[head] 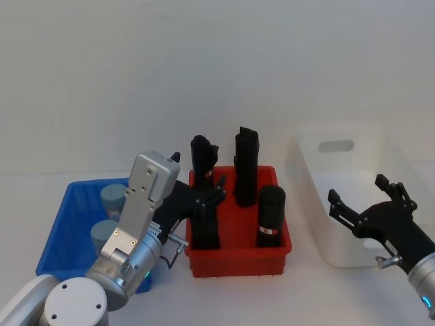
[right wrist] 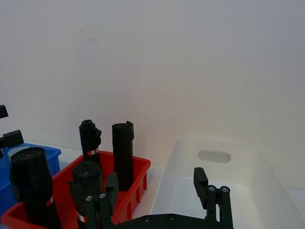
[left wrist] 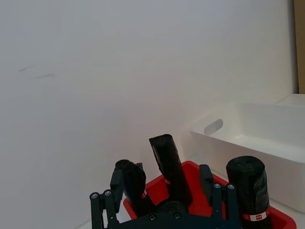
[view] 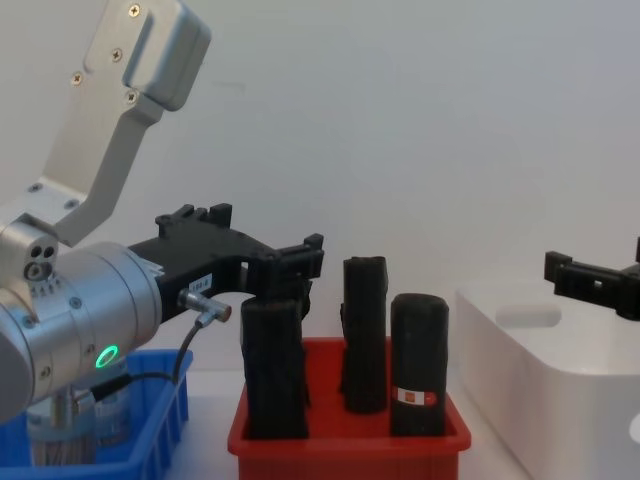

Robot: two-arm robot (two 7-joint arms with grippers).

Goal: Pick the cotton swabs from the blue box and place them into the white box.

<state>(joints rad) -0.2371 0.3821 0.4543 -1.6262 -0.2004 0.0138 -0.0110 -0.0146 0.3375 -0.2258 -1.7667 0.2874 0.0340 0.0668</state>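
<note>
A white table (head: 306,295) meets a plain white wall (head: 204,68). To the left of and below the left gripper (head: 204,197), which is spread and empty, two cotton swabs (head: 113,197) stand upright in the blue box (head: 64,227), long axes vertical, lids up. The right gripper (head: 359,190), also spread and empty, hangs over the white box (head: 326,241).

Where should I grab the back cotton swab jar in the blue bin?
Probably from above, left pincer (now over the red plastic bin) closing across the pale grey-blue lid of the small clear cylindrical jar: it stands upright and the walls of the shallow bright blue plastic bin block its sides.
</note>
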